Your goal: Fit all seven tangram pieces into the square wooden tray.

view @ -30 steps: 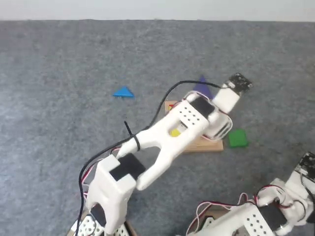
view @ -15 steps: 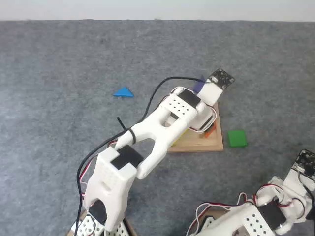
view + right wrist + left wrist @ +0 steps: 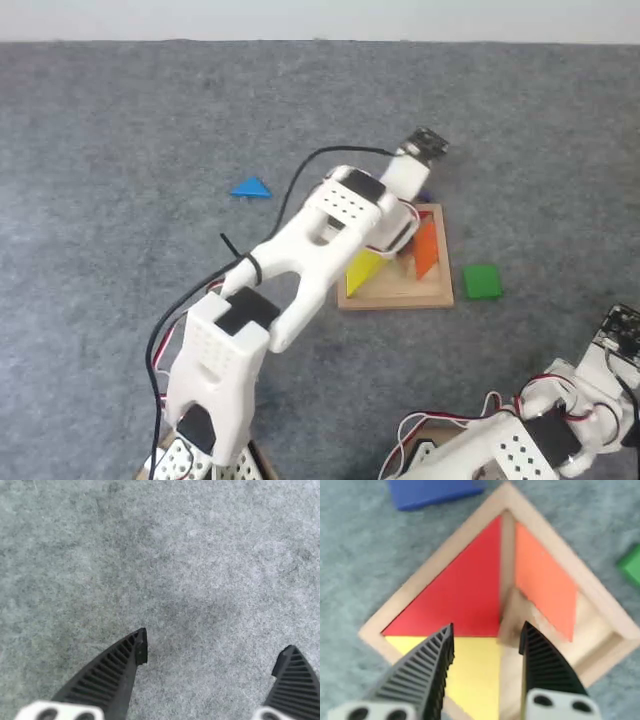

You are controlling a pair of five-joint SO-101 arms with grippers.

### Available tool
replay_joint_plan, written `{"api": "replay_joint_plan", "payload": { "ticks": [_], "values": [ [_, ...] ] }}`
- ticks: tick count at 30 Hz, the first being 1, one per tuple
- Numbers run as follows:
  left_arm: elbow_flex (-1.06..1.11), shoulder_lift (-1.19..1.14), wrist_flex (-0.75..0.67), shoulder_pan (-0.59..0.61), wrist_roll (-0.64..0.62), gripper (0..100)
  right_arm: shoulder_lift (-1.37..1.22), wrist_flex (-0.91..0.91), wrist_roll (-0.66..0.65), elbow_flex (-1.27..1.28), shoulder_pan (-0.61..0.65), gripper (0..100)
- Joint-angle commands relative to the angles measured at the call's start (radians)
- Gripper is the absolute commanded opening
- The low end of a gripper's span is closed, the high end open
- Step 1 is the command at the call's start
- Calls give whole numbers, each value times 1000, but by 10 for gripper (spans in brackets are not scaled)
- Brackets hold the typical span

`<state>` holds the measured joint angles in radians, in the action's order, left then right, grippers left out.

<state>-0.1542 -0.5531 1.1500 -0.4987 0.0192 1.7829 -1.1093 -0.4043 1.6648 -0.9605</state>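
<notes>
Left end effector point(image 3: 488, 627) hangs over the wooden tray point(image 3: 435, 560), jaws spread w/ nothing btwn them, tips above the seam where the red triangle point(image 3: 465, 590) meets the yellow piece point(image 3: 470, 670). Orange piece point(image 3: 545, 585) sits in the tray alongside, so 3 pcs are in, w/ bare wood left beside the orange one. Dark blue piece point(image 3: 430, 490) lies on the grey worktop point(image 3: 120, 120) just past the tray corner farthest from the arm's base, ahead and to the left of the tips, long edge approx crosswise to that line; prob. the nearest pick. Green square point(image 3: 482, 281) is just beside the tray, light blue triangle point(image 3: 250, 188) well apart. Right end effector point(image 3: 216, 642), also spread and empty, is over bare worktop, seemingly farther from all of them.
</notes>
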Motion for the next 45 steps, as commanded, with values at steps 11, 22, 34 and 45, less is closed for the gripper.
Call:
{"api": "replay_joint_plan", "payload": {
  "ticks": [11,22,34,45],
  "values": [
    [-42,92,61,61,40,206,5,-1,-12,11,51,390],
    [124,190,51,68,61,206,5,-1,-12,11,51,390],
    [197,199,5,-86,40,206,5,1,-14,17,51,390],
    [199,173,-51,-137,146,207,5,5,-14,18,51,390]
  ]
}}
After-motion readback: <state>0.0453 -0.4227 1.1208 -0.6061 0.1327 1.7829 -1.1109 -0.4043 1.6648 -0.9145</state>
